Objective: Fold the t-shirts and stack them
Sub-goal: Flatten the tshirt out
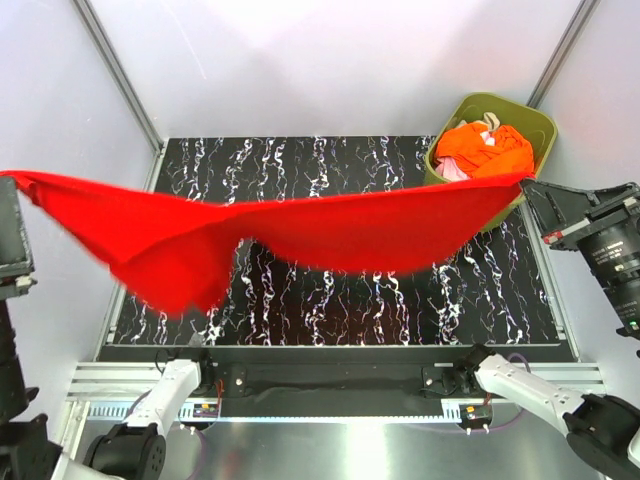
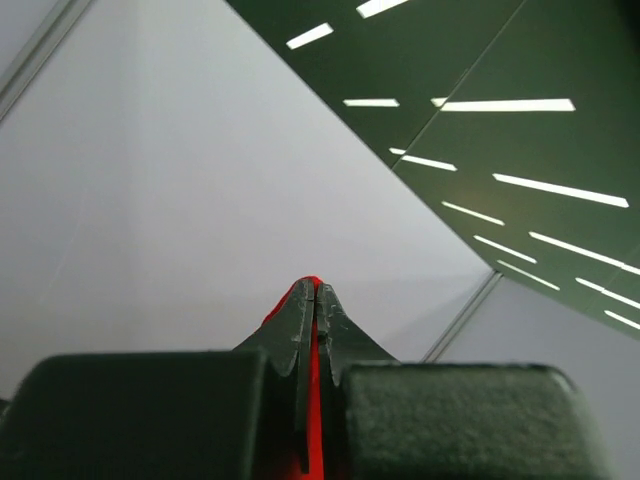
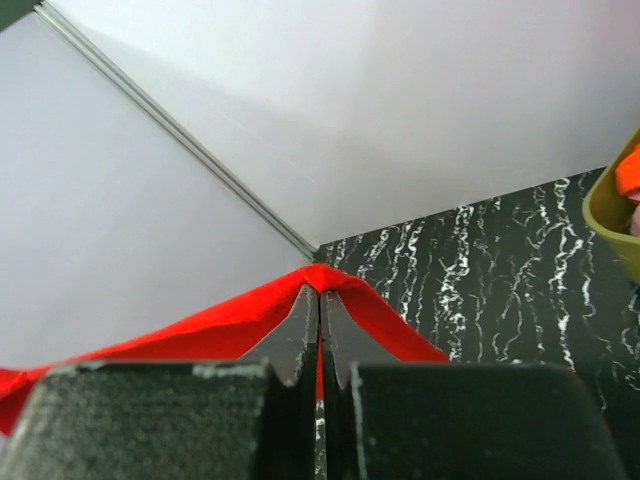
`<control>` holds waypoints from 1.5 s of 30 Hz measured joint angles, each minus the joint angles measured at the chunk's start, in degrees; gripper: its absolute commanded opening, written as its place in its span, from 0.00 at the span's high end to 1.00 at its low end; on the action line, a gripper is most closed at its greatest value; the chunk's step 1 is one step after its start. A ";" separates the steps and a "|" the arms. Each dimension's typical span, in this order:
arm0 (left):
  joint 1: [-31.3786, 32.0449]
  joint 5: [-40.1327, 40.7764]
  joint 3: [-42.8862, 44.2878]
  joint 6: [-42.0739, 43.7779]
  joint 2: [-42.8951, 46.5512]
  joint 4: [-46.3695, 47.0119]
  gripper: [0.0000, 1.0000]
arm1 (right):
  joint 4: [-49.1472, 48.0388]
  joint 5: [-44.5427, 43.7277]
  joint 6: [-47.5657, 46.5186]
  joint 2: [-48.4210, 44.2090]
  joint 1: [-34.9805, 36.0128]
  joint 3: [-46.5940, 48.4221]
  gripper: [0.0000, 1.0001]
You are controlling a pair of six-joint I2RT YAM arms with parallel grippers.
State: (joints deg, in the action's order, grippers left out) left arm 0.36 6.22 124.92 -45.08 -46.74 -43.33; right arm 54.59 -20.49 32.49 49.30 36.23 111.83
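Two hands, left hand (image 2: 316, 292) and right hand (image 3: 320, 298), each pinched closed on an edge of the red t-shirt (image 1: 320, 232). Shirt hangs stretched between them above the black marbled worktop (image 1: 400, 300). Orange t-shirt (image 1: 488, 150) bunched in green bin (image 1: 541, 119) at far right corner.

Olive-green plastic bin (image 1: 544, 130) at the far right corner of the black marbled table (image 1: 330, 160).
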 measured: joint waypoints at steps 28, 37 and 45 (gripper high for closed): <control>-1.90 1.29 -16.74 24.48 -53.27 23.63 1.00 | -24.83 -1.05 -7.76 55.60 -13.79 -2.93 1.00; -2.95 -1.99 -0.52 27.50 -83.89 25.90 1.00 | -31.78 13.22 -10.38 89.92 -21.53 16.22 1.00; -3.04 -4.00 1.57 25.33 -88.46 28.57 1.00 | -31.30 20.81 -12.74 100.37 -24.55 31.95 1.00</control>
State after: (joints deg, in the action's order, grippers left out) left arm -2.68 2.22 126.50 -19.75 -135.20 -14.76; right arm 23.29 0.32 19.75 149.67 11.68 143.79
